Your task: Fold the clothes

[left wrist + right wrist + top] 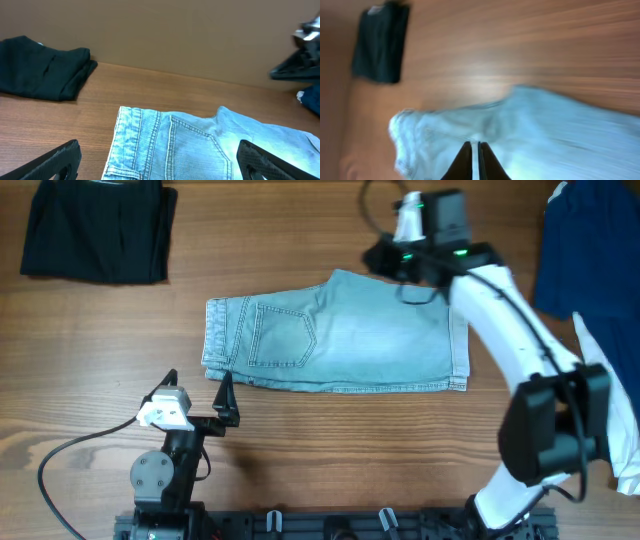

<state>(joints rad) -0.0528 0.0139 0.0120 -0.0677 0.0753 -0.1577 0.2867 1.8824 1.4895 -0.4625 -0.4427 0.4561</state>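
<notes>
Now we see shorts [340, 335] flat on tabletop [400, 450]; left gripper [198, 383] released nearby, right gripper [474, 145] clenched above shorts.

A: You saw that the denim shorts [340, 330] were faded woven cloth, matt, with raised stitching?

B: And your table [350, 450] was smooth grained wood, faintly glossy. Your black garment [95, 230] was dull soft cloth, your left gripper [198, 382] matt black plastic.

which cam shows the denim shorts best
Overhead: the denim shorts lie flat and are almost wholly visible, waistband to hems. The left wrist view catches them from waistband nearly to hems, but cut off at the frame's bottom. The right wrist view is motion-blurred, showing just a pale smear.
</notes>
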